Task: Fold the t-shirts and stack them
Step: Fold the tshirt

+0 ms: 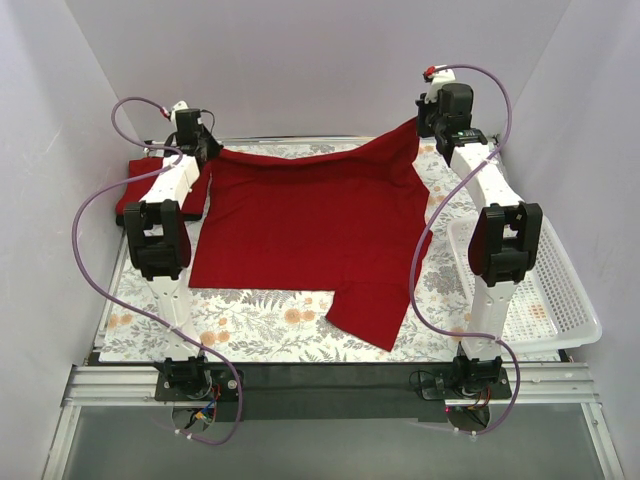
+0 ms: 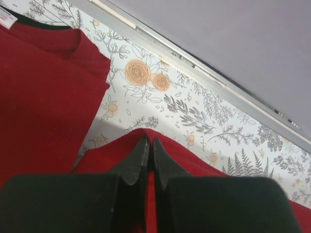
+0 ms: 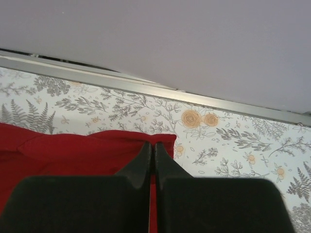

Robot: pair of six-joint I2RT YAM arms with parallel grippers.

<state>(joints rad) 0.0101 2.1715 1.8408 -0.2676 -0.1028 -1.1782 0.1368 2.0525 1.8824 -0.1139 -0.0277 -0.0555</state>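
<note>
T-shirt (image 1: 310,230) pinched at corners; stack's (image 2: 43,97) white label (image 2: 6,18) unreadable.

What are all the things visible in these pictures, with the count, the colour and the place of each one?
Spread cloth t-shirt: one, bright red, across the middle of the table, its far corners lifted.
Folded cloth pile: one, red, far left; how many shirts it holds I cannot tell.
Plastic lattice basket: one, white, right side of the table.
Floral table cover: one, white with grey and orange flowers, under the t-shirt.
Left arm, right arm: two, white and black, bases at the near edge.
Left gripper: one, black, shut on the t-shirt's far left corner.
Right gripper: one, black, shut on its far right corner.
</note>
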